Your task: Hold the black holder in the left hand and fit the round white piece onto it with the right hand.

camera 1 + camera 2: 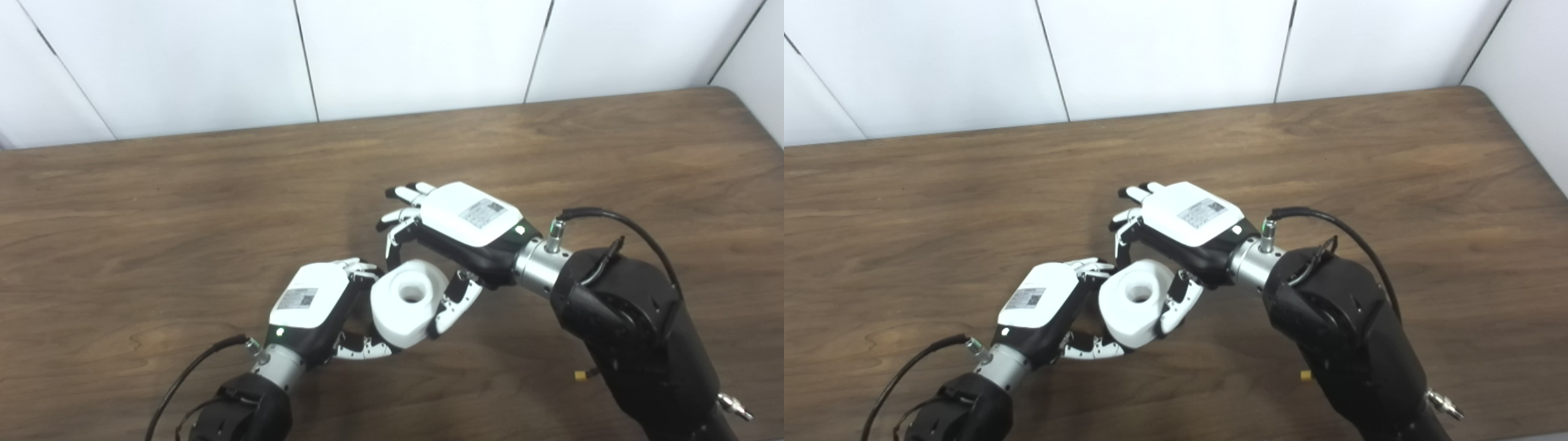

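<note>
Counting one round white piece (407, 301) above the wood surface (153, 233), pinched between left hand (312, 303) and right hand (465, 229); black holder hidden in both views.

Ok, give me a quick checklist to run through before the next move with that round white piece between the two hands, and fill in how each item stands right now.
1. Round white plastic piece with a centre hole is off the brown wooden table: ok.
2. Left hand has its fingers around the white piece: ok.
3. Right hand grips the white piece: cannot tell; its thumb lies against the side and its index finger bends down to the far edge, but the other fingers stretch out.
4. Black holder is in the left hand: cannot tell, it is not visible in either view.
5. Centre hole faces up and is unblocked: ok.
</note>
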